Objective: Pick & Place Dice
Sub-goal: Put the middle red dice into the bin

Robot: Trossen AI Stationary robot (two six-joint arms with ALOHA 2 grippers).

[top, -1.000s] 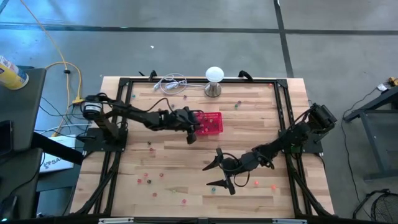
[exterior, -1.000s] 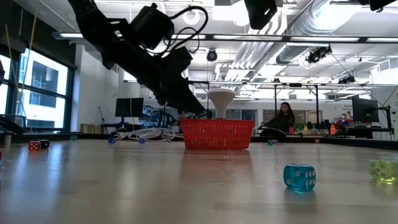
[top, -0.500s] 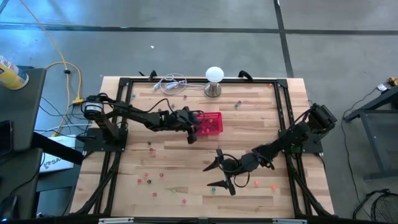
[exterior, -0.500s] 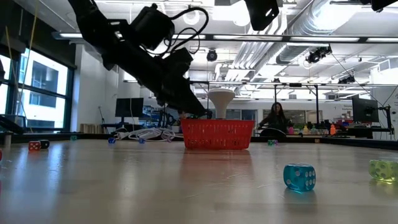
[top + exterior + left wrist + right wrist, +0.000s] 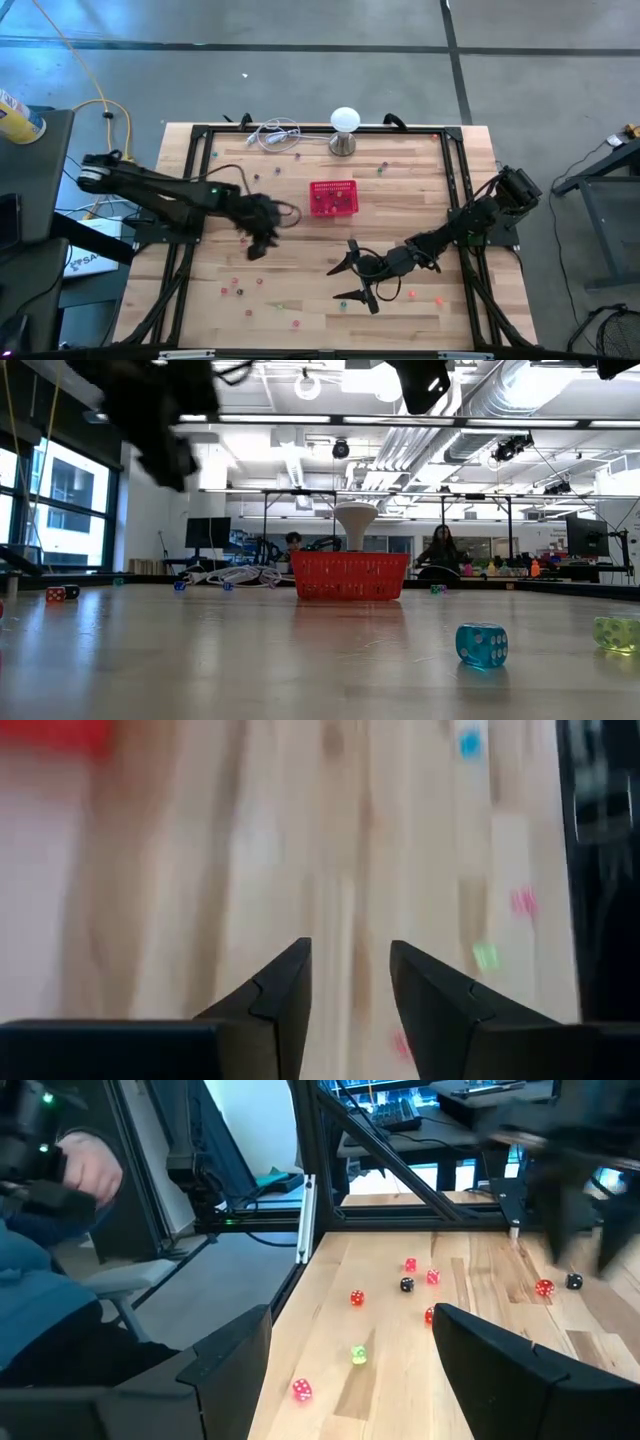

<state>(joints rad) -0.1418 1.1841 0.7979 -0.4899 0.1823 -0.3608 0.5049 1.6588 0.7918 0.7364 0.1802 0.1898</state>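
Just beyond L claw (image 5: 350, 985): dice (image 5: 485, 956).

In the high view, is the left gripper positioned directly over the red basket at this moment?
No, the left gripper hangs over bare table well to the side of the red basket, nearer the front edge, with nothing between its open fingers.

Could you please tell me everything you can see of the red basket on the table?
The red basket is a small rectangular container with mesh-like walls, plastic by the look of it. It stands upright with its open top facing up, on the wooden table toward the far middle, just in front of the white lamp. A few small light specks show inside. Nothing grips or touches it; both arms are well away from it.
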